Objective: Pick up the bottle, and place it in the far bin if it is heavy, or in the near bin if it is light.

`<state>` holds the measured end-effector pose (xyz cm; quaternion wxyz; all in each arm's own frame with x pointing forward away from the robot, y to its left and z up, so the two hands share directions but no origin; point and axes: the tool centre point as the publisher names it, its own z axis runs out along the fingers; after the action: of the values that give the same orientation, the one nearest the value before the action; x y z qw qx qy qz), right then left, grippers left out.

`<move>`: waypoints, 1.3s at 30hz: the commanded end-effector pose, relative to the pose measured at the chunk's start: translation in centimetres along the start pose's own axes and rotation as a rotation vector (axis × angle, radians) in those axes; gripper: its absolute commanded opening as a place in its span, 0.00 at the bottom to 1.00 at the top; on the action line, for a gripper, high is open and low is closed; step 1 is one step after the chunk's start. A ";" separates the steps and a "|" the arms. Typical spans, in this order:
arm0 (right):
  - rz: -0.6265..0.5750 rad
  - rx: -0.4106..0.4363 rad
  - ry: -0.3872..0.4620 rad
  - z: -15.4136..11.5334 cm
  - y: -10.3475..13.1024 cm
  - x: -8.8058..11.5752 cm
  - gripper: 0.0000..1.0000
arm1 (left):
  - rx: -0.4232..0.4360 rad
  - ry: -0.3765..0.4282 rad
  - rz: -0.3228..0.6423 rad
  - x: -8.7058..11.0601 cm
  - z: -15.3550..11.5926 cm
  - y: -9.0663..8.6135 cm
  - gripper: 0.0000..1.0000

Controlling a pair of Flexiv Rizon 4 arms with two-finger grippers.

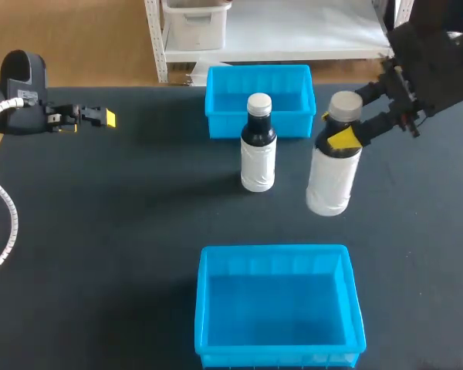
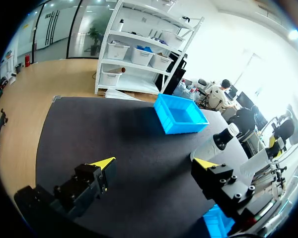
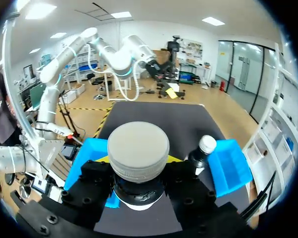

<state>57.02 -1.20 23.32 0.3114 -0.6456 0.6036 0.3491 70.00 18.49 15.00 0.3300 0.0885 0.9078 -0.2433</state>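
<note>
My right gripper (image 1: 341, 132) is shut on the neck of a white bottle (image 1: 332, 173) with a grey cap, right of the table's middle. The bottle appears raised off the dark tabletop. In the right wrist view its cap (image 3: 138, 148) fills the gap between the fingers of my right gripper (image 3: 138, 166). A second bottle (image 1: 258, 146), with a white cap and a dark neck, stands upright just left of it (image 3: 202, 148). The far blue bin (image 1: 259, 117) lies behind both bottles and the near blue bin (image 1: 278, 266) in front. My left gripper (image 1: 100, 118) (image 2: 154, 163) is open and holds nothing at the far left.
Both bins look empty. The far bin (image 2: 181, 115) lies ahead of the left gripper across bare dark mat. The standing bottle is close beside the held one, between it and the table's left half.
</note>
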 end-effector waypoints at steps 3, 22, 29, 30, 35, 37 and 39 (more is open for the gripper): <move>-0.085 -0.138 0.023 2.8 1.9 -2.1 0.00 | 0.000 0.000 0.000 0.0 0.0 0.0 1.00; -0.342 -0.447 0.024 9.8 9.3 -4.1 0.00 | 0.000 0.000 0.000 0.0 0.0 0.0 1.00; -0.363 -0.520 0.005 12.1 10.7 -3.5 0.00 | 0.000 0.000 0.000 0.0 0.0 0.0 1.00; -0.364 -0.527 0.002 12.4 10.8 -3.4 0.00 | 0.000 0.000 0.000 0.0 0.0 0.0 1.00; -0.382 -0.562 -0.002 14.0 11.2 -2.6 0.00 | 0.000 0.000 0.000 0.0 0.0 0.0 1.00; -0.386 -0.574 -0.004 14.5 11.2 -2.3 0.00 | 0.000 0.000 0.000 0.0 0.0 0.0 1.00; -0.391 -0.583 -0.001 14.9 11.3 -1.9 0.00 | 0.000 0.000 0.000 0.0 0.0 0.0 1.00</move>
<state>44.08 10.72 17.46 0.1850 -0.8096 0.3504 0.4331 70.00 18.50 15.00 0.3300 0.0885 0.9078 -0.2433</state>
